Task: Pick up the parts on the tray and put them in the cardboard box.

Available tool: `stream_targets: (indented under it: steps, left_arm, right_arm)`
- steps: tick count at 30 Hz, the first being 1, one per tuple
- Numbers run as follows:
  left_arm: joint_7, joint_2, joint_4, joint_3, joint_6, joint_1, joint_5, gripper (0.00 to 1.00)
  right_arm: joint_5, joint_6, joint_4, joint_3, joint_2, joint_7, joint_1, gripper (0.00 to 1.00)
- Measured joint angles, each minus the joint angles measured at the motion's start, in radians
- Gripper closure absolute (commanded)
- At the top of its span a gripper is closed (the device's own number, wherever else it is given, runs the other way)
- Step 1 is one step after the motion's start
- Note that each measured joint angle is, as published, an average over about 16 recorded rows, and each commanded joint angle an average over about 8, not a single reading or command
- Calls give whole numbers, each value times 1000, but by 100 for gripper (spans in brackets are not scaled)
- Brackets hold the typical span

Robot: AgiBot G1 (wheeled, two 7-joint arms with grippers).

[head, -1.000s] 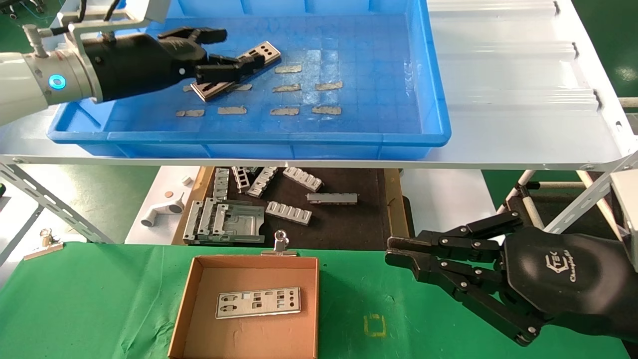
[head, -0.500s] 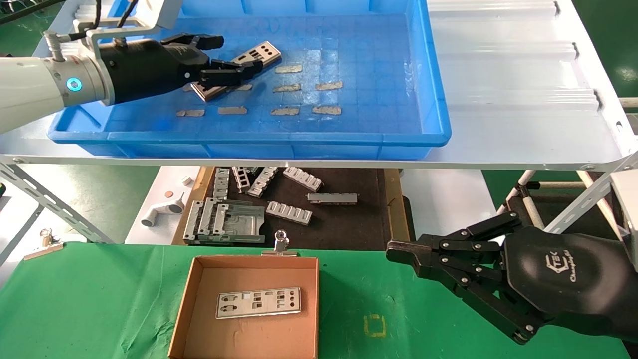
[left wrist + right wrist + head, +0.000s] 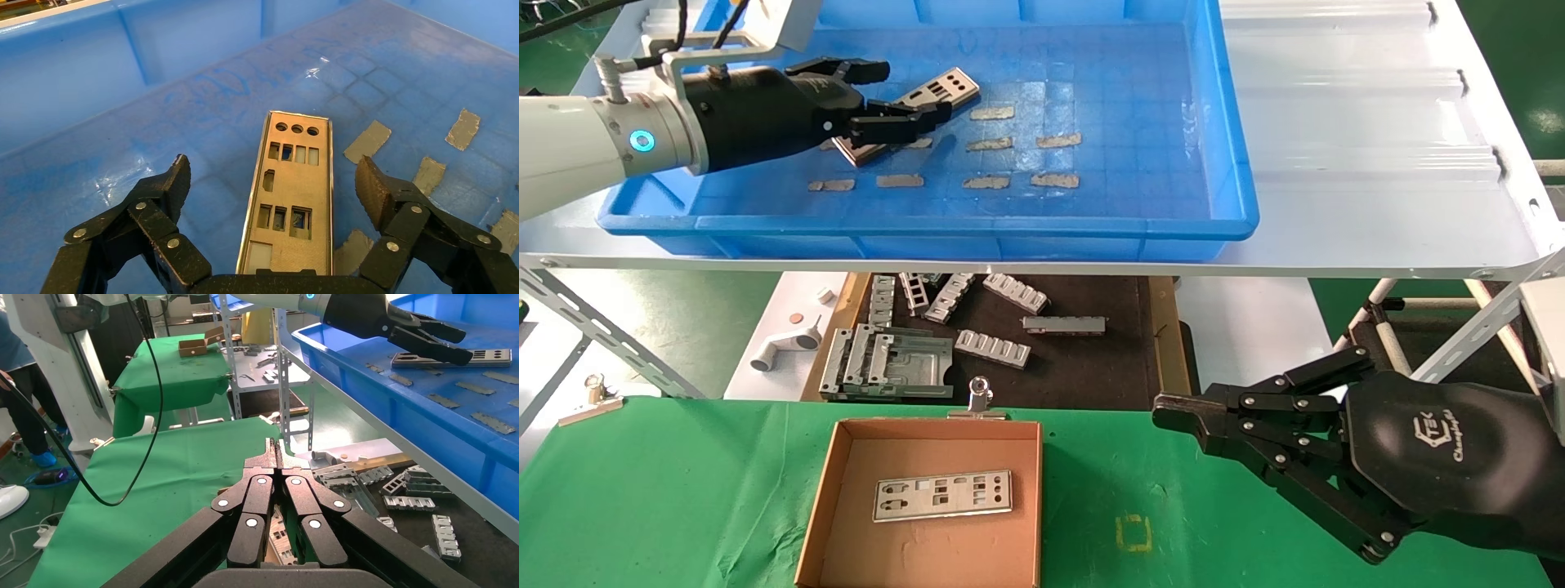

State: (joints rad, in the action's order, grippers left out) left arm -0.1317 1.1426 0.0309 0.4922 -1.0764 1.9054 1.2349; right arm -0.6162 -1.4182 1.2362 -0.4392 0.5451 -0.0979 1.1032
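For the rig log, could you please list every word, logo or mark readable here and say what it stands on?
Logo with script lettering on the right gripper housing: too small to read with confidence.
Yellow square outline on the green cloth: a mark, no text.
Parts, tray, cardboard box: no lettering seen.

A factory workshop: a blue tray (image 3: pixel 1230 122) sits on a white metal rack (image 3: pixel 1377 163), above a black mat (image 3: pixel 1091 359) strewn with grey metal brackets (image 3: pixel 993 347), beside green-covered workbenches (image 3: pixel 682 490).
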Motion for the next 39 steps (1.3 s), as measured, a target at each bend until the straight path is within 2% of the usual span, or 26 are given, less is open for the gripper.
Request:
stream_targets:
  steps: [39]
  left_arm:
    - [-55,-9,-11,-7,-55,22,-10,100]
  right_arm:
    - [0,0,0,0,0,0,0,100]
